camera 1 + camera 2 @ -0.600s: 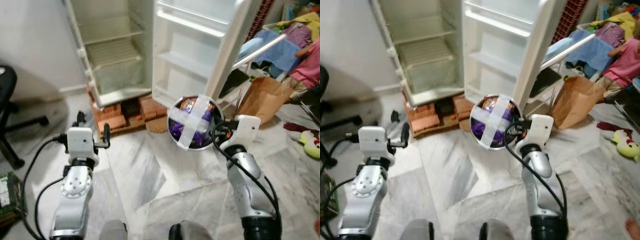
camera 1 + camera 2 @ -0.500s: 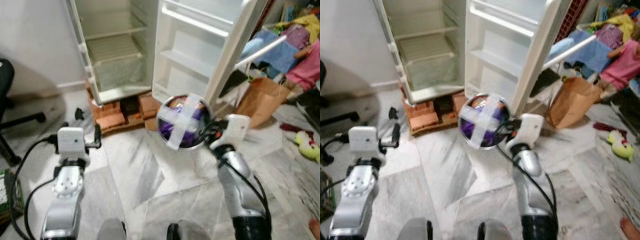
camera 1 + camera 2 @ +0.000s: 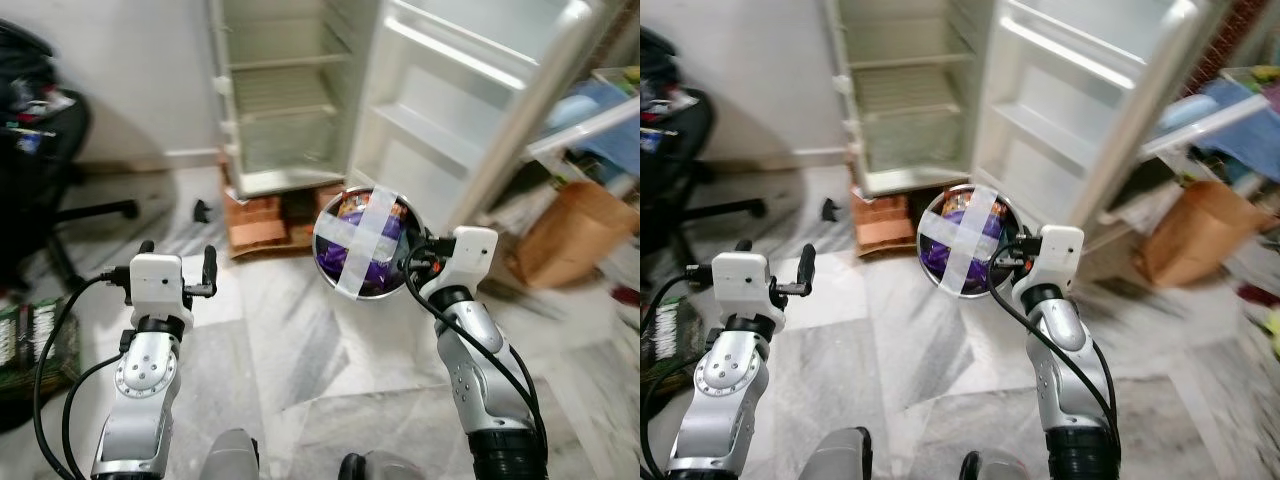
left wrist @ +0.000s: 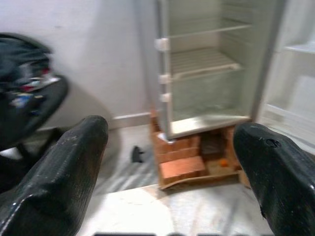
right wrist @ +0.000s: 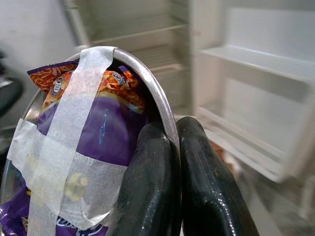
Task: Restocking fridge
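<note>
The right tool (image 5: 172, 187) pinches the rim of a steel bowl (image 3: 362, 243), held out in front of the open fridge (image 3: 290, 100). Crossed tape (image 3: 358, 240) straps the purple snack packet (image 5: 93, 147) in so nothing spills. The left tool (image 4: 172, 162) hangs spread and empty, short of the fridge.

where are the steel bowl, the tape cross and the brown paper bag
steel bowl (image 5: 160, 105): right wrist view, on its metal rim, above the pinching fingers
tape cross (image 3: 362, 240): left eye view, where the two strips cross
brown paper bag (image 3: 1188, 235): right eye view, middle of its front face
</note>
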`<state>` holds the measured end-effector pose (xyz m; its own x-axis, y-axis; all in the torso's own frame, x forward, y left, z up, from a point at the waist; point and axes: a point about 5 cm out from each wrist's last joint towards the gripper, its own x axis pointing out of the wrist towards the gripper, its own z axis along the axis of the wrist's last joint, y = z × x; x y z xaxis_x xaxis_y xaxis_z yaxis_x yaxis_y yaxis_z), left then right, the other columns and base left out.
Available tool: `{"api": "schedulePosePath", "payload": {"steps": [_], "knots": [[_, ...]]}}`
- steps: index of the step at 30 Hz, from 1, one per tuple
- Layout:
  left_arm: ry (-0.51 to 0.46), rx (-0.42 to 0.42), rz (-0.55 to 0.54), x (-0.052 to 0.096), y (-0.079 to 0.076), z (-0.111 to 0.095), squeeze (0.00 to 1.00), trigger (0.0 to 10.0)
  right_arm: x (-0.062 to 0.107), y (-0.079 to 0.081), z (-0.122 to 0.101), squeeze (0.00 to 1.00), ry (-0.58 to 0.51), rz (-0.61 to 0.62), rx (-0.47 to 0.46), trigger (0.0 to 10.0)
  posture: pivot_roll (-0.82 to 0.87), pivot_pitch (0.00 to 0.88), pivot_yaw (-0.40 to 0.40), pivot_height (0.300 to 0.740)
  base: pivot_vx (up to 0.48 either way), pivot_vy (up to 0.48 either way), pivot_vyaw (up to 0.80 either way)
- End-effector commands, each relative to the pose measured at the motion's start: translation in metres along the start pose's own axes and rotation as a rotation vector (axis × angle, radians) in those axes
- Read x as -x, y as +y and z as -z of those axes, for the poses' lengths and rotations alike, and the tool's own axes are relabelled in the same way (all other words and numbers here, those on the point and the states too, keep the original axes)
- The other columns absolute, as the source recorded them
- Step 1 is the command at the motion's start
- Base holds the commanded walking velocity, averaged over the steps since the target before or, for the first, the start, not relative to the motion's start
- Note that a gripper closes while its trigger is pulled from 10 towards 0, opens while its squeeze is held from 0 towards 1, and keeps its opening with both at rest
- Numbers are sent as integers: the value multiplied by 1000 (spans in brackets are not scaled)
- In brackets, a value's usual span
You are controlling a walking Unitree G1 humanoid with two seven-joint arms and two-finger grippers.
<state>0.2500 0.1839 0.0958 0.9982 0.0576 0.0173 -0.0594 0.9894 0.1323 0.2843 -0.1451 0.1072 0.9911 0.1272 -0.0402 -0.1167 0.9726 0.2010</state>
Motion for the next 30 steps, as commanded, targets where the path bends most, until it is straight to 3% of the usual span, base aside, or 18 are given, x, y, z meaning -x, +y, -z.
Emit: {"api": "schedulePosePath", "payload": {"steps": [1, 11, 24, 30], "knots": [[-4, -2, -1, 1, 1, 0, 0, 10000, -2, 1, -6, 0, -30, -8, -3, 10000, 42, 108, -78, 740, 469, 0, 0], [5, 18, 11, 2, 0, 1, 0, 10000, -5, 4, -10, 0, -40, -9, -13, 10000, 43, 109, -77, 740, 456, 0, 0], [10, 31, 17, 1, -1, 1, 0, 10000, -7, 6, -9, 0, -37, -22, -4, 10000, 43, 112, -76, 740, 381, 291, 0], [11, 33, 19, 0, -2, 1, 0, 10000, -7, 8, -8, 0, -33, -29, -6, 10000, 45, 111, -76, 740, 347, 331, 793]]}}
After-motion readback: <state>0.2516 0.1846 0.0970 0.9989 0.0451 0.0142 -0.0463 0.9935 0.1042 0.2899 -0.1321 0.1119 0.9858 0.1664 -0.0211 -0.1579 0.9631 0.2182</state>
